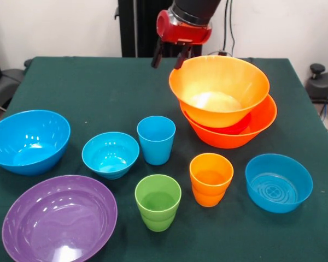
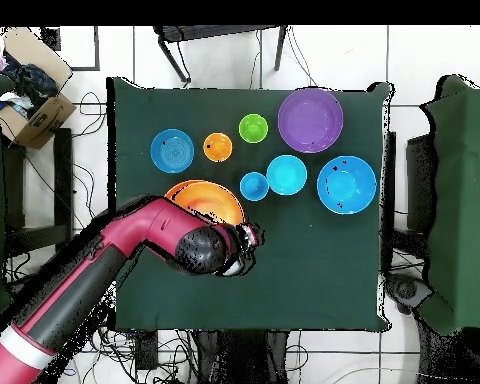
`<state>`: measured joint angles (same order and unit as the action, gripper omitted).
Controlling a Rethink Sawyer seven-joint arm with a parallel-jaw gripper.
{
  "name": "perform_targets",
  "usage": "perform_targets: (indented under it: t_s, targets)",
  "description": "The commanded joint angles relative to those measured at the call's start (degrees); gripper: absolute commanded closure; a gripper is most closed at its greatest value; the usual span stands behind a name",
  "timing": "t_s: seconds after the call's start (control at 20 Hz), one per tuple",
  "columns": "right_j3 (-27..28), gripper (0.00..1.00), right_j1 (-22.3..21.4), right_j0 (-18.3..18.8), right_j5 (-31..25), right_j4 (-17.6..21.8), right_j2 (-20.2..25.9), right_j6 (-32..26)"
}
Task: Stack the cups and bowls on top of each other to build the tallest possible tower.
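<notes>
Tower (image 1: pixel 224 101) was two nested orange bowls, top one tilted, at the worktop's (image 1: pixel 87 82) far side, with the end effector (image 1: pixel 168 59) hovering just behind its rim, fingers parted, holding nothing. Bowls and cups looked light, stiff and slick, so I judged a rim pinch best. Blue cup (image 1: pixel 156 140), green cup (image 1: pixel 158 202), orange cup (image 1: pixel 210 179), three blue bowls and purple bowl (image 1: pixel 59 219) sat apart, unobstructed.

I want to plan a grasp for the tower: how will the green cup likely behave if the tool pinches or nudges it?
The green cup looks like glossy plastic, so probably light and somewhat slippery. It stands upright and is taller than wide, so a high nudge may tip it; on its side it would likely roll. It looks rigid, with an open rim to pinch.
</notes>
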<state>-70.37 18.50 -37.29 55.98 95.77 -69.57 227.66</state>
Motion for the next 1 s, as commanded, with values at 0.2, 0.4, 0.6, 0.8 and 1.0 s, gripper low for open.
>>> perform_targets:
  t_s: [0.2, 0.4, 0.6, 0.8, 1.0]
  targets:
    - [1.3, 0.0, -10.2, 0.1, 4.6, -3.3, 13.6, -14.8]
    - [2.7, 0.0, -13.5, 0.8, 5.2, -3.3, 15.0, -16.1]
    - [4.2, 0.0, -14.4, 3.6, 4.7, -0.4, 15.9, -21.4]
    - [8.1, 0.0, -14.1, 8.5, 2.6, 1.5, 16.5, -28.2]
    - [13.3, 0.0, -12.6, 12.7, 2.0, 4.0, 14.7, -29.4]
